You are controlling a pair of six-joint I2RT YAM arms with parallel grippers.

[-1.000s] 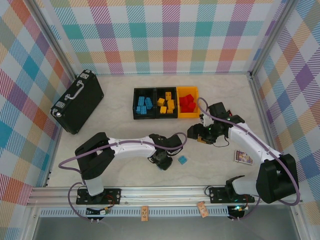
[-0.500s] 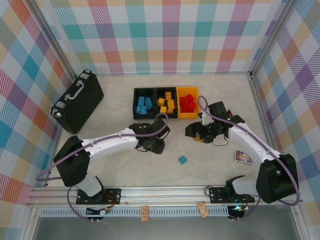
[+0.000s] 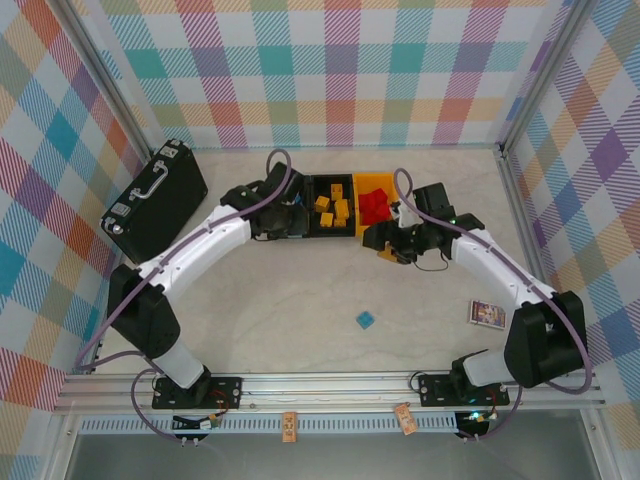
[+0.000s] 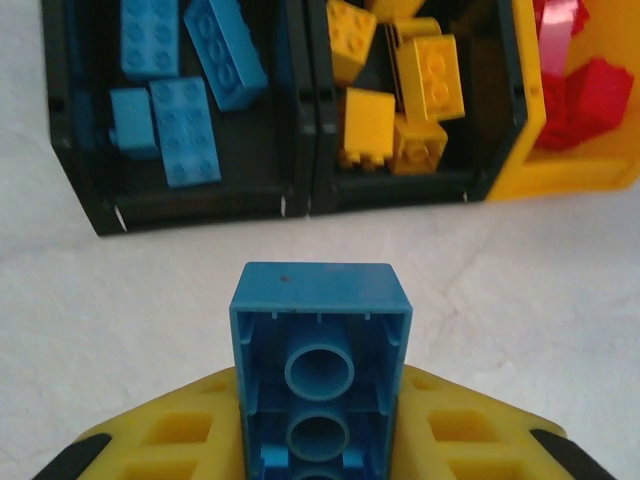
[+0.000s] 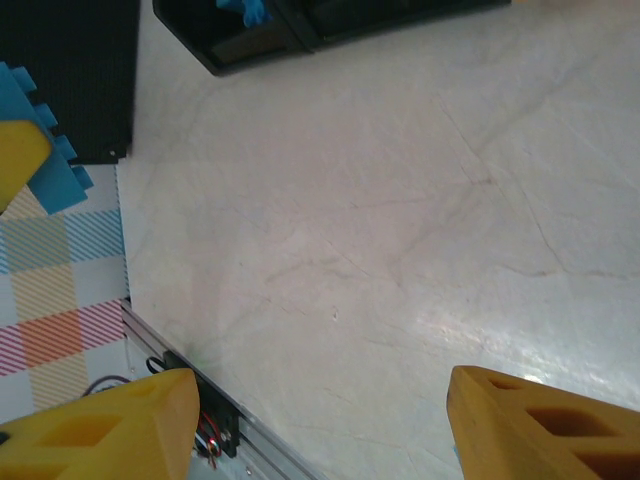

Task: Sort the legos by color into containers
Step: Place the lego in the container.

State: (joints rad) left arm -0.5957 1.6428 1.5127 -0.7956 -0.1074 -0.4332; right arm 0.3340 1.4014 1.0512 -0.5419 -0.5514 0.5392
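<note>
The left bin (image 4: 190, 205), middle bin (image 3: 332, 234) and right bin (image 3: 376, 177) stand touching in a row at the back of the surface (image 3: 300, 290), bricks (image 4: 185, 130) lying in each, with the case (image 3: 155, 203) well to their left. The left hand (image 3: 281, 217) hangs at the left bin's near side gripping a brick (image 4: 320, 330), the right hand (image 3: 385, 243) just before the right bin. Nearer the arms lies a lone brick (image 3: 366, 320), a card (image 3: 487, 314) to its right.

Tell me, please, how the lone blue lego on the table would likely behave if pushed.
The lone blue lego looks like small plastic, so probably stiff and light. It sits flat on the smooth table, so a push would likely slide it, not roll it.
</note>
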